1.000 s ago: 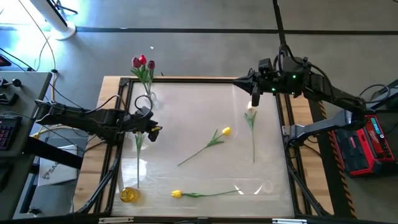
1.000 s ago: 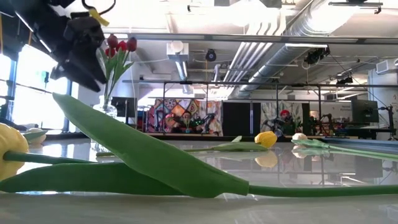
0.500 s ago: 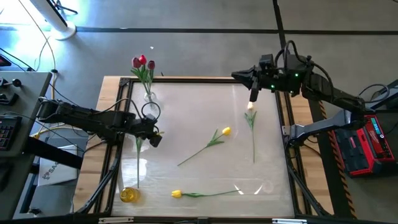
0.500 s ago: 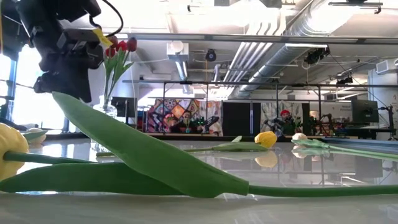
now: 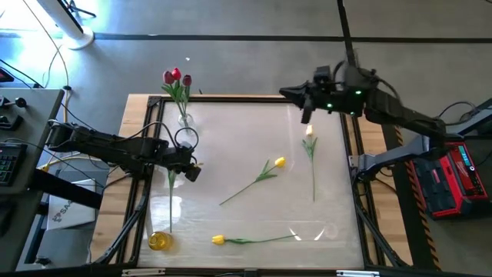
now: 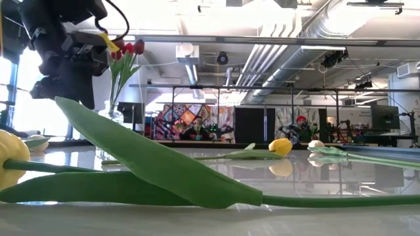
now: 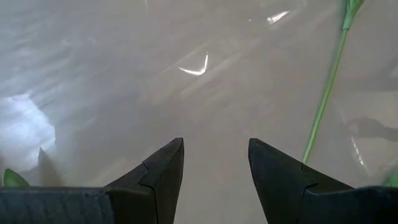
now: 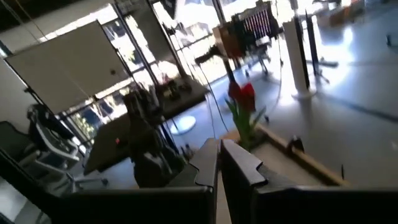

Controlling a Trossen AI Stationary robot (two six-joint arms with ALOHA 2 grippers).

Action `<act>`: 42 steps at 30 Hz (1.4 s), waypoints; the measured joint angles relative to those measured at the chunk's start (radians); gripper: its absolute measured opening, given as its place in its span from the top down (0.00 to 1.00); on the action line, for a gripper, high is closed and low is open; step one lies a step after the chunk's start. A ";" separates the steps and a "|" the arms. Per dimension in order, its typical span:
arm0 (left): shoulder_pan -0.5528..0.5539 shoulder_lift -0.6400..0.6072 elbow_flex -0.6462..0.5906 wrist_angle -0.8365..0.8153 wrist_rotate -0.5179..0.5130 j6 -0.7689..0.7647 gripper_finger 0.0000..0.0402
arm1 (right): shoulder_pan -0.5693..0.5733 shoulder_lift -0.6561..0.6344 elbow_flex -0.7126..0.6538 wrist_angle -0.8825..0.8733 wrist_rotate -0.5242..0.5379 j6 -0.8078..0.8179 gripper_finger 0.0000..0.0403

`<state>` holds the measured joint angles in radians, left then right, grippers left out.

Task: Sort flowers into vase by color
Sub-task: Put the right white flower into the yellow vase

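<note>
Flowers with red heads and green stems [image 5: 176, 79] stand in a clear glass vase [image 5: 184, 118] just beyond my left gripper [image 5: 194, 168], whose jaws are parted and empty. A long green stem [image 7: 323, 106] lies beside its fingers. A cream-headed tulip [image 5: 310, 151] lies just below my right gripper [image 5: 288, 94], closed on nothing. 2 yellow tulips lie on the glossy white table [image 5: 231, 146].

Left arm reaches in from the left edge of the surface [image 5: 231, 154], low over it; left claw [image 5: 192, 166] has its two fingers [image 7: 163, 171] parted, nothing between them. Right arm extends over the far right corner of the surface, raised; right claw [image 5: 294, 96] has its fingers closed together, empty.
</note>
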<state>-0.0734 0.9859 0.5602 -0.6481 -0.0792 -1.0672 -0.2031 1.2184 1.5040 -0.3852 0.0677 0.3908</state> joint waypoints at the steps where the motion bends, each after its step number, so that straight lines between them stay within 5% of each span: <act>1: 0.000 0.000 0.000 -0.002 0.000 -0.005 0.58 | 0.000 0.012 0.000 -0.026 0.003 0.019 0.98; 10: 0.000 0.000 0.000 -0.005 0.055 -0.007 0.65 | 0.000 0.183 0.000 -0.241 0.032 0.022 0.98; 17: 0.000 0.000 0.000 -0.005 0.093 -0.006 0.72 | -0.010 0.297 0.000 -0.252 -0.073 0.168 0.98; 28: -0.028 0.000 0.000 -0.004 0.077 0.009 0.82 | 0.039 0.336 -0.001 -0.591 -0.044 0.323 0.98; 42: -0.027 -0.001 0.000 0.057 0.042 0.013 0.85 | 0.205 0.217 -0.002 -1.068 0.234 0.673 0.98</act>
<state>-0.1009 0.9854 0.5606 -0.5911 -0.0376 -1.0540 0.0023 1.4357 1.5024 -1.4534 0.3019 1.0638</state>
